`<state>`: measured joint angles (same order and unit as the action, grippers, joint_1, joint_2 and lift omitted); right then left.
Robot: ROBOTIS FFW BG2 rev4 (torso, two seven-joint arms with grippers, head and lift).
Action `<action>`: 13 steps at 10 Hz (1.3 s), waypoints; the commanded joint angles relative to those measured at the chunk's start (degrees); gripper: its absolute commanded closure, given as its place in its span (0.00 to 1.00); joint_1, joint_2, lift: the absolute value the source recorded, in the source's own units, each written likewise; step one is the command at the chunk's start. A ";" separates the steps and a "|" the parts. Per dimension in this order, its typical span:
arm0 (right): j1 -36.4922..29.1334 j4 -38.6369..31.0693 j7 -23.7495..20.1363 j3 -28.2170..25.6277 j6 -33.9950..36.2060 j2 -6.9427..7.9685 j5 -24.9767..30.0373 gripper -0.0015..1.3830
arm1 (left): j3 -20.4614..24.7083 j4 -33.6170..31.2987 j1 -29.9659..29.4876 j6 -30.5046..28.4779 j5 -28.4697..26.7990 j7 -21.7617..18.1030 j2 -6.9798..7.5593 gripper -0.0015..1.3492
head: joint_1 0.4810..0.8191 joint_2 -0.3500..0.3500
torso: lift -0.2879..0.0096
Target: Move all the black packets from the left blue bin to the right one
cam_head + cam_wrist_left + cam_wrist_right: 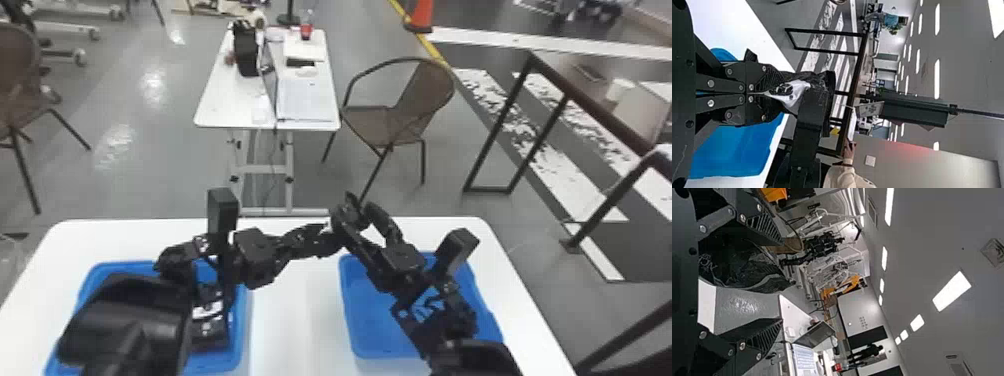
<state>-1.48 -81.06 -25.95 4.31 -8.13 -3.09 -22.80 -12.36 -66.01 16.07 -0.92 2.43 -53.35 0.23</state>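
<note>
Shown at eight o'clock in the head view, on a smooth white tabletop [280, 320]: the rectangular blue plastic left bin [237, 345], with flat black packets with white patches [209, 327] inside. Pictured near center, toward six o'clock: the black two-fingered left gripper [327, 240], fingers pinched on a glossy black plastic packet [730, 262]. Just beside: the black two-fingered right gripper [356, 212], fingers spread, with the same packet between them, nearer one finger. Seen at five o'clock: the rectangular blue plastic right bin [367, 320], partly behind the right arm [415, 320].
</note>
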 commanded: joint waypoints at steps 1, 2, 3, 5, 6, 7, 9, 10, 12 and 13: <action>-0.63 0.47 0.02 0.09 0.04 0.36 -2.34 0.80 | 0.32 0.00 -0.16 -0.13 0.03 0.00 -0.14 0.90 | 0.63 0.26 | 0.97; -0.98 1.26 -0.15 0.35 -0.05 0.80 -4.53 0.80 | 0.58 0.00 -0.25 -0.04 0.21 0.09 -0.14 0.90 | 0.63 0.26 | 0.97; -0.98 1.61 -1.12 0.61 -0.05 0.80 -5.85 0.80 | 0.94 0.00 -0.43 1.19 0.12 0.44 -0.14 0.83 | 0.63 0.26 | 0.97; -0.89 3.02 -3.05 0.52 -0.49 0.63 -10.95 0.81 | 3.13 0.00 -2.01 0.75 0.74 2.28 -0.38 0.15 | 0.63 0.28 | 0.97; -0.98 3.28 -3.40 0.52 -0.93 0.28 -12.80 0.88 | 4.45 -0.35 -2.80 0.31 1.26 2.72 -0.38 0.04 | 0.63 0.29 | 0.97; -1.07 3.63 -3.40 0.00 -1.19 -0.08 -14.03 0.90 | 6.38 -1.93 -4.12 -0.48 1.09 2.99 -0.38 0.10 | 0.63 0.30 | 0.97; -1.07 6.44 -3.32 -4.31 -1.19 -0.25 -14.29 0.90 | 11.48 -9.40 -9.22 -4.44 0.74 4.48 -0.38 0.13 | 0.63 0.31 | 0.97; -0.98 8.82 -3.32 -6.51 -1.10 -0.69 -14.11 0.90 | 14.47 -13.54 -12.47 -6.11 0.74 5.62 -0.38 0.13 | 0.63 0.31 | 0.97; 0.60 15.94 -3.32 -9.41 0.83 -2.62 -12.18 0.90 | 20.10 -18.99 -17.30 -8.83 0.74 5.98 0.12 0.13 | 0.63 0.31 | 0.97; 1.74 19.98 -3.32 -9.41 1.10 -4.03 -12.18 0.90 | 21.68 -20.57 -18.71 -9.27 0.74 6.06 0.82 0.13 | 0.63 0.32 | 0.97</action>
<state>-0.30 -63.22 -29.27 -5.00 -7.22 -6.43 -35.08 8.35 -85.61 -1.76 -9.87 3.16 -47.29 0.69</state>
